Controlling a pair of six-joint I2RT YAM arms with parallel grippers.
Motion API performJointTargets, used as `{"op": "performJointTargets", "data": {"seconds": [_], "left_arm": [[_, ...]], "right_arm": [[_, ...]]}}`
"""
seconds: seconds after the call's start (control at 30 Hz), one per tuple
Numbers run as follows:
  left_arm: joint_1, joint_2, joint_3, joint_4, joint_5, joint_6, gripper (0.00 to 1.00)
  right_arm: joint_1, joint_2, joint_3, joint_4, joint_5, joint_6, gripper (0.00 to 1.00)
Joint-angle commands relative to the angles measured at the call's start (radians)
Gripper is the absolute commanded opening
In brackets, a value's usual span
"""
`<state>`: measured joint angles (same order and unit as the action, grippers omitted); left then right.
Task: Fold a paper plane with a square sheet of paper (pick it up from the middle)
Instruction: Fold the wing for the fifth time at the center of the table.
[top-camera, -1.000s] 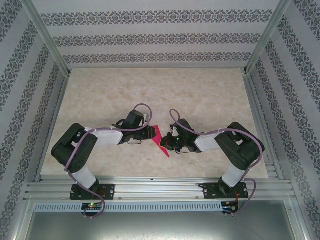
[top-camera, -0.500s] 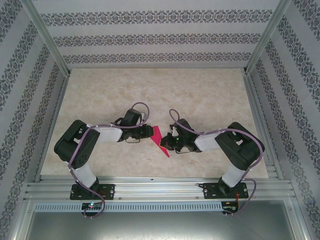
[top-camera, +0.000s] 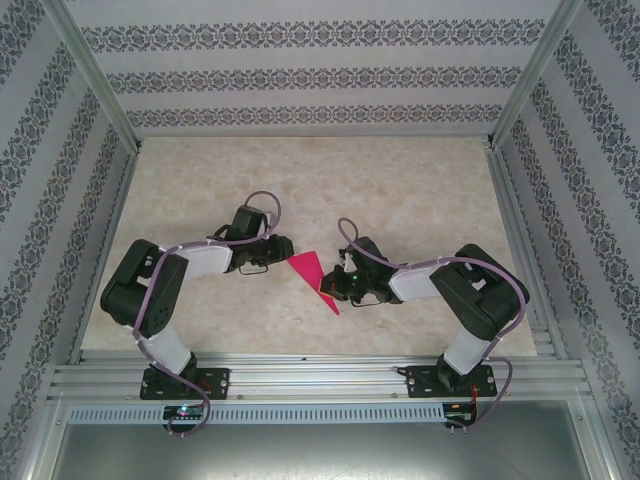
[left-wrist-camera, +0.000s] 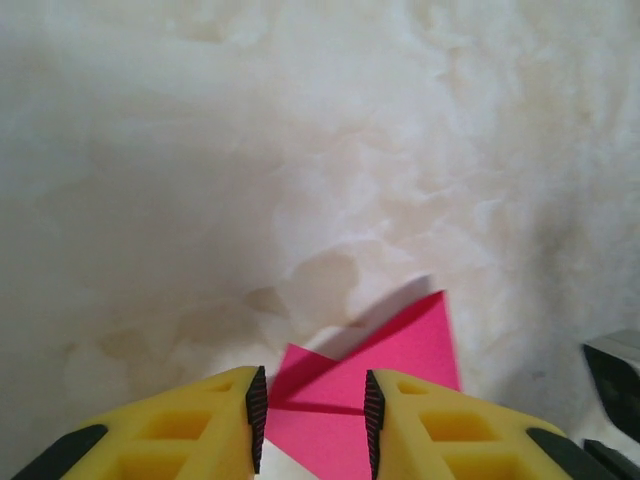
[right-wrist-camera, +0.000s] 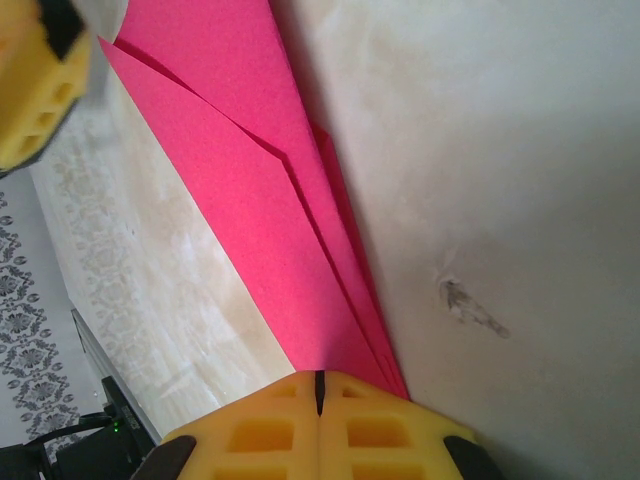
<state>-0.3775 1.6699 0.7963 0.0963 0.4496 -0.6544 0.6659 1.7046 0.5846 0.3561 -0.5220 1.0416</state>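
Table top (top-camera: 400, 180) beige, marbled, evenly lit with soft shadows; enclosed on three sides by white walls (top-camera: 320, 60) with grey floral bands, aluminium frame posts (top-camera: 90, 72) at far corners, slotted aluminium rail (top-camera: 320, 378) along near edge.

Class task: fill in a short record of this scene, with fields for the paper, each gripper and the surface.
Paper: magenta-pink paper plane, partly folded into a long taper with layered flaps, between the two grippers
Left gripper: by the wide end, yellow fingers apart, pink paper showing in the gap
Right gripper: shut on the plane's narrow end
Surface: pale marbled tabletop
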Motion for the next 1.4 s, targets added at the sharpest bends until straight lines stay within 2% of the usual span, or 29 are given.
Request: {"op": "performJointTargets", "data": {"seconds": [0.0, 0.17, 0.3, 0.43, 0.53, 0.7, 0.8, 0.9, 1.03, 1.17, 1.37], "left_arm": [[-0.006, -0.100, 0.012, -0.030, 0.040, 0.009, 0.35], [-0.093, -0.114, 0.006, -0.015, 0.081, 0.000, 0.32], [-0.166, -0.038, 0.011, 0.021, 0.089, -0.024, 0.26], [-0.202, 0.045, 0.023, 0.068, 0.115, -0.053, 0.24], [-0.210, 0.099, 0.033, 0.079, 0.116, -0.060, 0.23], [-0.207, 0.149, 0.046, -0.020, 0.011, -0.070, 0.16], [-0.207, 0.166, 0.043, -0.020, 0.014, -0.065, 0.15], [-0.207, 0.167, 0.044, -0.019, 0.015, -0.062, 0.15], [-0.207, 0.162, 0.055, -0.038, 0.008, -0.052, 0.15], [-0.207, 0.161, 0.062, -0.058, -0.005, -0.043, 0.14], [-0.207, 0.164, 0.061, -0.061, -0.021, -0.052, 0.12]], "right_arm": [[0.020, 0.055, -0.032, -0.165, 0.048, -0.005, 0.00], [0.024, 0.054, -0.023, -0.154, 0.061, 0.012, 0.00], [0.026, 0.047, -0.016, -0.154, 0.062, 0.015, 0.00], [0.026, 0.037, -0.016, -0.155, 0.064, 0.015, 0.00], [0.026, 0.028, -0.017, -0.155, 0.064, 0.014, 0.00], [0.028, -0.039, -0.035, -0.108, 0.021, -0.002, 0.00], [0.036, -0.089, -0.024, -0.092, -0.035, -0.022, 0.00], [0.038, -0.112, -0.013, -0.112, -0.026, -0.040, 0.00], [0.031, -0.060, 0.003, -0.152, -0.039, -0.060, 0.00], [0.031, -0.001, -0.053, -0.092, -0.070, -0.038, 0.00], [0.033, -0.029, -0.172, -0.053, -0.071, -0.023, 0.00]]}}
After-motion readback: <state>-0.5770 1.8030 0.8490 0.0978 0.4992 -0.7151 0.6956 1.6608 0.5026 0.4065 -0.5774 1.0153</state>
